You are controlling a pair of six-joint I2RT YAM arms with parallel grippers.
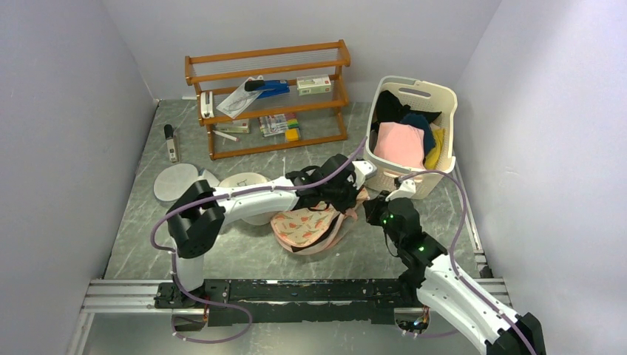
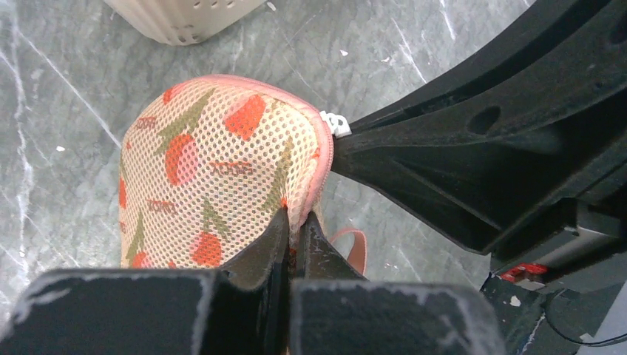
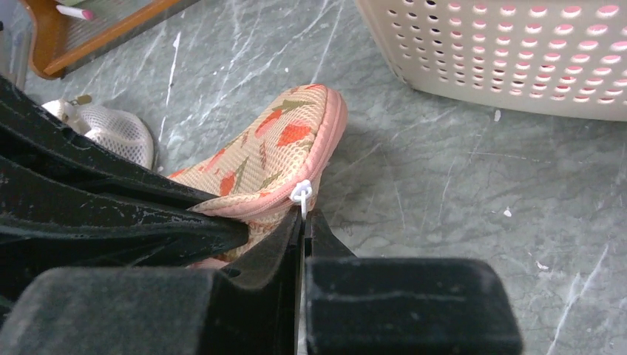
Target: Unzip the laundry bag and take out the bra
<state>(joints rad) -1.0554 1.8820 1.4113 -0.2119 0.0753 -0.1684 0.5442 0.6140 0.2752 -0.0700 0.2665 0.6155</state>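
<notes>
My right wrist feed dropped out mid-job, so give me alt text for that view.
The right gripper is shut on the white zipper pull at the pink-trimmed edge of the laundry bag. The left gripper grips the bag from the left, and a perforated basket stands behind on the marbled table.

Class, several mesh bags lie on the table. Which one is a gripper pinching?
The peach bag with the orange-red print: the left gripper is shut on its pink edge. The plain white round bag lies untouched to its left.
</notes>
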